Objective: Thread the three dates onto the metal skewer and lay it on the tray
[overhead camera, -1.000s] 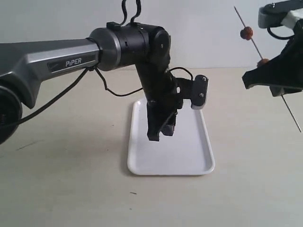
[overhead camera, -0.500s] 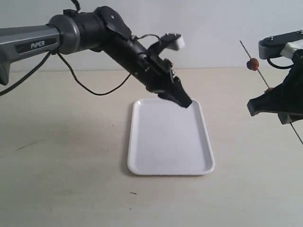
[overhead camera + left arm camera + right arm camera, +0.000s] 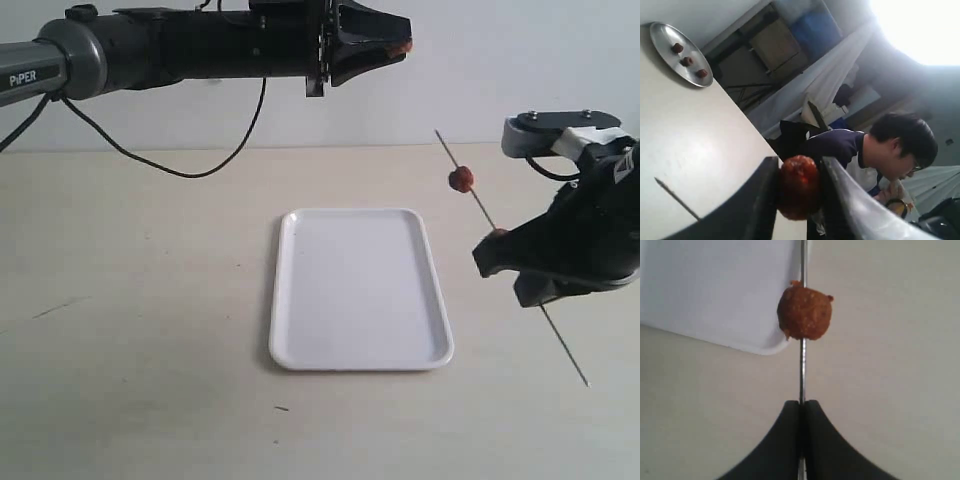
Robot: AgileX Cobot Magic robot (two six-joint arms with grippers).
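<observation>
High above the table, my left gripper (image 3: 396, 46) is shut on a glossy reddish-brown date (image 3: 799, 186), which sits pinched between both jaws. My right gripper (image 3: 497, 243) is shut on the thin metal skewer (image 3: 515, 263), which slants from upper left to lower right, just right of the white tray (image 3: 360, 290). One date (image 3: 461, 179) is threaded on the skewer above the jaws; in the right wrist view this date (image 3: 805, 312) sits on the rod (image 3: 802, 370) ahead of the closed gripper (image 3: 802, 405). A small reddish bit (image 3: 499, 233) shows at the right fingertips.
A round silver dish (image 3: 665, 36) holding three more dates stands far off on the table in the left wrist view. A person is behind the table there. The beige tabletop (image 3: 140, 300) surrounds the tray, whose corner (image 3: 715, 285) shows in the right wrist view.
My left arm has swung up from over the tray to a high, level reach with the date in its jaws. My right gripper has moved the skewer down and left, toward the tray.
</observation>
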